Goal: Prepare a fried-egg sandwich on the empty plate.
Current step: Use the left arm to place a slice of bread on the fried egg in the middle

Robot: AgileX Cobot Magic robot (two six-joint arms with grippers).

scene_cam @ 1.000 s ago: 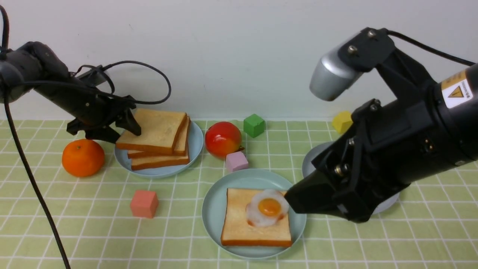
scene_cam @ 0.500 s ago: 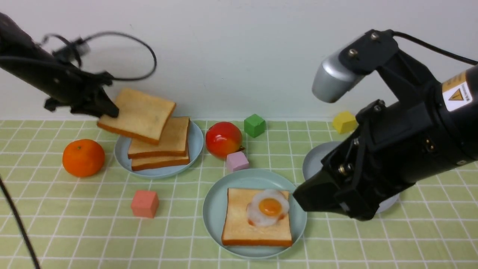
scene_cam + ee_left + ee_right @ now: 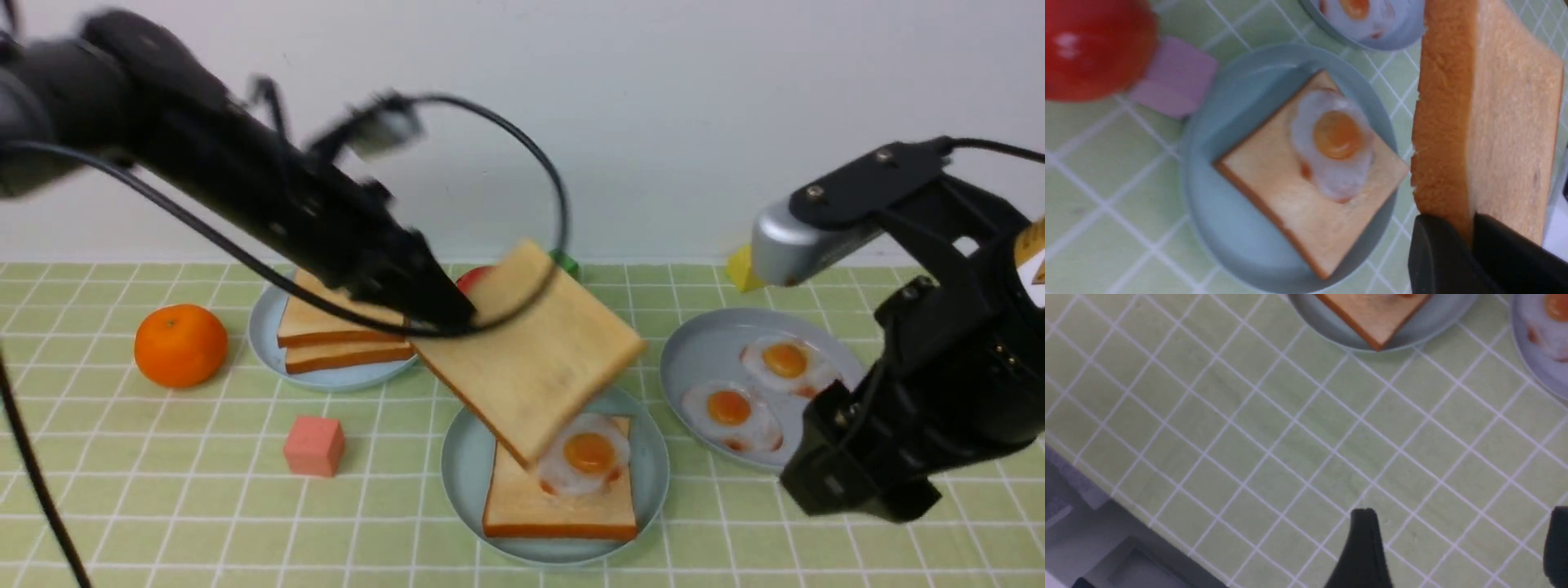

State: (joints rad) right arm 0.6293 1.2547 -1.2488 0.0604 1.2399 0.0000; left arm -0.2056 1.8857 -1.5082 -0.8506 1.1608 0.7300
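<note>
Green checked cloth (image 3: 163, 490), white wall behind. Left gripper (image 3: 449, 314), frame centre, pinches held toast slice (image 3: 535, 359) by 1 corner. Slice tilted, in air over mint plate (image 3: 461, 465) at lower centre. On plate: bottom toast slice (image 3: 531, 510), fried egg (image 3: 586, 456) on its right part. Right gripper (image 3: 1461, 522), lower right, jaws spread, empty, above bare cloth. Left: blue plate (image 3: 265, 347) with toast pile (image 3: 339, 339) of 2, orange (image 3: 180, 345). Right: grey plate (image 3: 694, 351) with 2 spare eggs (image 3: 731, 408).
</note>
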